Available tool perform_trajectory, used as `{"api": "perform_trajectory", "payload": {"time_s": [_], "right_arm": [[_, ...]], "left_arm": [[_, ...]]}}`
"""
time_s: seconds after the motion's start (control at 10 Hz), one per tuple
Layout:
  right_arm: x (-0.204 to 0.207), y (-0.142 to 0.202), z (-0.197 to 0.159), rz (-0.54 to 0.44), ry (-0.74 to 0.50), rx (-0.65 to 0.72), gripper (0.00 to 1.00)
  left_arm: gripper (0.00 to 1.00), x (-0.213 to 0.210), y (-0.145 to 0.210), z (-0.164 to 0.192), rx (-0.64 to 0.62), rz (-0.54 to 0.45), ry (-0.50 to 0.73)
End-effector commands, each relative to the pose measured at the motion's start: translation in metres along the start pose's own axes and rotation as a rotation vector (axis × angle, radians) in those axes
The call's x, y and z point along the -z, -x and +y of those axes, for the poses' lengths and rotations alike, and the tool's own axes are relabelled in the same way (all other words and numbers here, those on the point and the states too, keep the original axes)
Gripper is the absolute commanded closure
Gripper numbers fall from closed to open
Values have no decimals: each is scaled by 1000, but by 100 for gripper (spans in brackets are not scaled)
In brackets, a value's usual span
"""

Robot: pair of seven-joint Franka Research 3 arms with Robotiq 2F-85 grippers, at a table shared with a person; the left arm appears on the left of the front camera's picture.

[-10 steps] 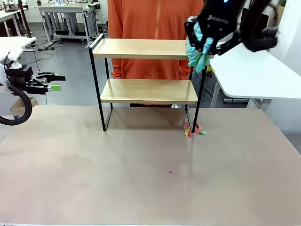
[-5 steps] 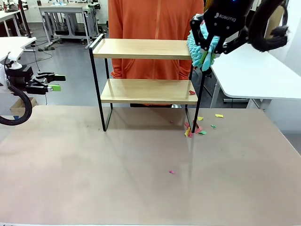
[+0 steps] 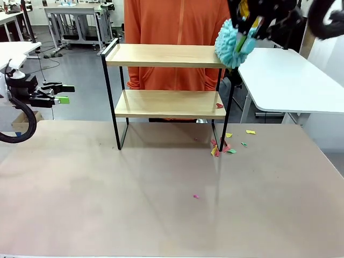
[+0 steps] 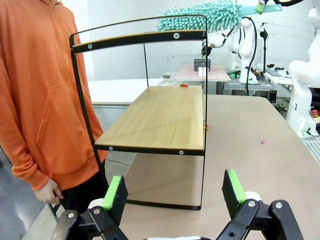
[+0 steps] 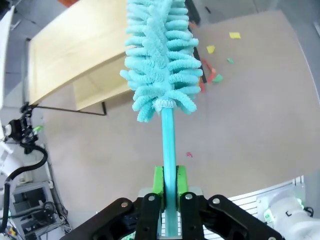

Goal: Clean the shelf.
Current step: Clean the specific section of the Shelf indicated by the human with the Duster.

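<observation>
Since the table (image 3: 161,215) has the shelf (image 3: 166,80) at its far middle, before the person, work from the right: your right gripper (image 5: 170,182) is clamped on the handle of the teal duster (image 5: 160,60), head beside the top board's right end; your left gripper (image 4: 172,190) sits off left, jaws wide, empty. Best next, I judge: drop to the lower board, flick the red scrap (image 3: 219,106) off its right end, keep the handle off the frame.
</observation>
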State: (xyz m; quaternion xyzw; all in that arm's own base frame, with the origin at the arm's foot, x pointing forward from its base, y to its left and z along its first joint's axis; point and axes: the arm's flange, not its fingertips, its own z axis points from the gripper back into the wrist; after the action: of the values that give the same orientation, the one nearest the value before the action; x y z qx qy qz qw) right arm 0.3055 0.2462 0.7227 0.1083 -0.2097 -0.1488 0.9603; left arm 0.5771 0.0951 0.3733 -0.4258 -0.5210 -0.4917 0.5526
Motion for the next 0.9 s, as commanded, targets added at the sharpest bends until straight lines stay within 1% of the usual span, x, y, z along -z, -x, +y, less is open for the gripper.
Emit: {"api": "perform_trajectory", "payload": {"time_s": [0.0,0.1,0.3,0.5,0.6,0.8], "right_arm": [[-7,2,-17,11,-110,-114,87],[-11,5,-18,27,-153,-182,87],[-17,22,-16,77,-273,-384,87],[-18,41,-12,168,-366,-584,87],[-15,53,-9,221,-398,-689,87],[1,73,-10,320,-391,-837,87]], "left_arm": [[0,-1,-3,-2,6,3,0],[0,-1,-3,-2,6,3,0],[0,-1,-3,-2,6,3,0],[0,-1,-3,-2,6,3,0],[0,-1,-3,-2,6,3,0],[0,-1,-3,-2,6,3,0]]}}
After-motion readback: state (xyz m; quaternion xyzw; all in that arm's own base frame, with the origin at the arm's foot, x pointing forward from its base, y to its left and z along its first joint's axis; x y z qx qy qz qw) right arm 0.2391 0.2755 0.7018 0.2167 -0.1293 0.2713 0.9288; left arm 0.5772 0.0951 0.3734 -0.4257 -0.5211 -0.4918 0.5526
